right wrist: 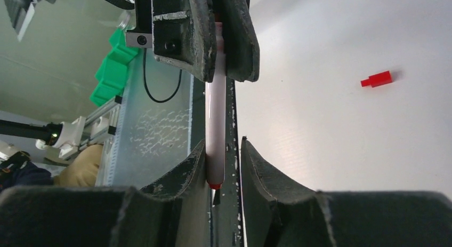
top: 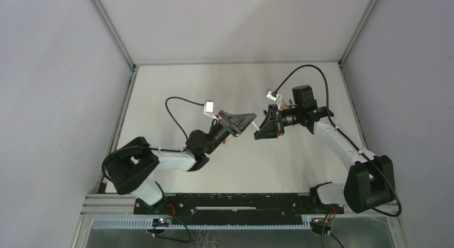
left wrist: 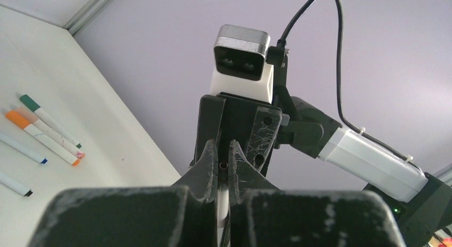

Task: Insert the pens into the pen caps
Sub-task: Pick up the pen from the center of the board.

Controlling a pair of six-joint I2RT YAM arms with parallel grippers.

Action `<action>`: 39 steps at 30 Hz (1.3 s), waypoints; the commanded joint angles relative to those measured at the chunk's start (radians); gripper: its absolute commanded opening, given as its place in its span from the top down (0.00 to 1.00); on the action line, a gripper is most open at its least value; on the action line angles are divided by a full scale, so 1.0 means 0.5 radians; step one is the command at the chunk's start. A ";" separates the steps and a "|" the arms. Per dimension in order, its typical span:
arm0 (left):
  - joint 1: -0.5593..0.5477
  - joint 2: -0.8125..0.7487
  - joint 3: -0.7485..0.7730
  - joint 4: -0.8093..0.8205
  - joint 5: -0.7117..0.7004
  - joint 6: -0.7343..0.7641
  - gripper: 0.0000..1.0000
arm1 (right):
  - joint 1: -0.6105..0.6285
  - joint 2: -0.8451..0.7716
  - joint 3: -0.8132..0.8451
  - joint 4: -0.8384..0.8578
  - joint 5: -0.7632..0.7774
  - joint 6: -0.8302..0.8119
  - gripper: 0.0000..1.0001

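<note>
My left gripper (left wrist: pixel 224 151) is shut on a white pen (left wrist: pixel 224 201) and holds it in the air over the table's middle. In the right wrist view the pen (right wrist: pixel 215 124) runs from the left gripper (right wrist: pixel 218 44) down to its red end, between the fingers of my right gripper (right wrist: pixel 223 156). The right jaws stand apart; the pen touches only the left finger (right wrist: pixel 194 169). In the top view the left gripper (top: pixel 251 119) and the right gripper (top: pixel 259 131) meet tip to tip. A red cap (right wrist: pixel 376 79) lies on the table. Several other pens (left wrist: pixel 48 130) lie together, two with a green and an orange cap.
The white table (top: pixel 176 87) is boxed in by grey walls with metal rails. Green bins (right wrist: pixel 114 65) and a metal panel show beyond the near edge in the right wrist view. The right arm's camera and cable (left wrist: pixel 242 55) face the left wrist.
</note>
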 commanded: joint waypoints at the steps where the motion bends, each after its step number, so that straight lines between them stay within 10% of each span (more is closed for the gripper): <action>1: -0.033 -0.029 0.054 0.095 -0.108 -0.037 1.00 | 0.037 -0.057 -0.045 0.356 -0.056 0.319 0.66; 17: -0.064 0.052 0.086 0.100 -0.161 -0.078 1.00 | 0.082 -0.074 -0.091 0.608 0.021 0.640 0.72; 28: -0.067 0.004 0.025 0.101 -0.217 -0.065 0.99 | 0.080 -0.090 -0.110 0.636 -0.007 0.624 1.00; 39: 0.006 -0.218 -0.188 0.100 -0.078 0.039 0.42 | 0.030 -0.091 0.064 -0.084 -0.005 -0.154 1.00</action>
